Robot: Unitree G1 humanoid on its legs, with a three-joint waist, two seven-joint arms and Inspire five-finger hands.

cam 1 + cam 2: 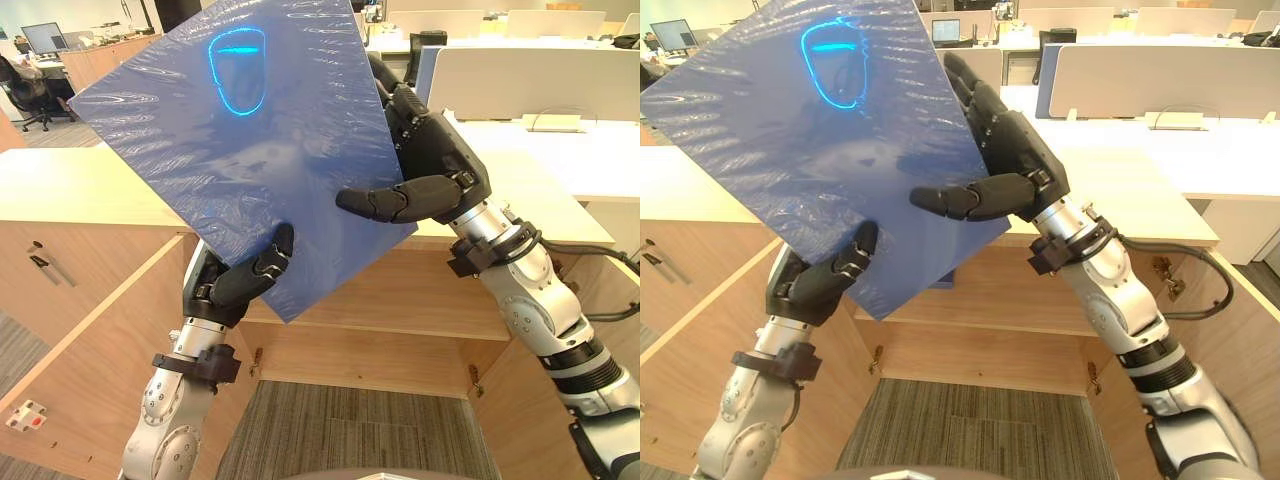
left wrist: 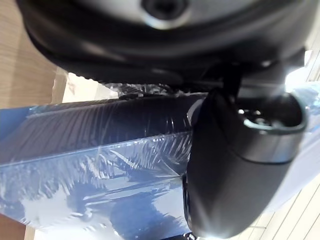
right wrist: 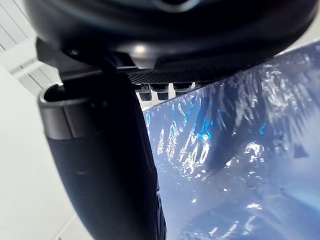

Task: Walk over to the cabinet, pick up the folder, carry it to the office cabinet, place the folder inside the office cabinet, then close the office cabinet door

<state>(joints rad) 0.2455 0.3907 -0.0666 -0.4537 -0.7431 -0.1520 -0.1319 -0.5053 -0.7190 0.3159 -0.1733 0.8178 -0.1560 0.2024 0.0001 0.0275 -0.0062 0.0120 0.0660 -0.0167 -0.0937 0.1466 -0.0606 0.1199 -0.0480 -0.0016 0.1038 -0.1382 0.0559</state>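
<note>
Setting: an open-plan office. We see a light wooden office cabinet (image 1: 60, 185) with a pale top, standing on grey carpet (image 1: 350, 420). Its 2 doors are swung open, the left door (image 1: 90, 340) and the right door (image 1: 1230, 330) flanking an interior crossed by 1 wooden shelf (image 1: 400, 325). Behind the cabinet stand white desks (image 1: 540, 80) with low partitions. At the far left a person (image 1: 25, 85) sits in an office chair near a monitor (image 1: 42, 38).

Object: the blue folder (image 1: 240, 150), glossy and wrapped in wrinkled film, is held in the air above the cabinet top and in front of the open interior. It is tilted, with 1 corner pointing down towards the shelf, and touches neither the shelf nor the top.

Hands: we find the left hand (image 1: 245, 280) at the folder's lowest corner, its thumb pressed on the near face and its fingers behind the sheet, pinching it. The right hand (image 1: 430, 170) takes the folder's right edge: its thumb lies across the near face, and its fingers (image 1: 975, 95) run upward along the far side, so the edge is clamped between them. Both wrist views show the thumb lying against the blue film.
</note>
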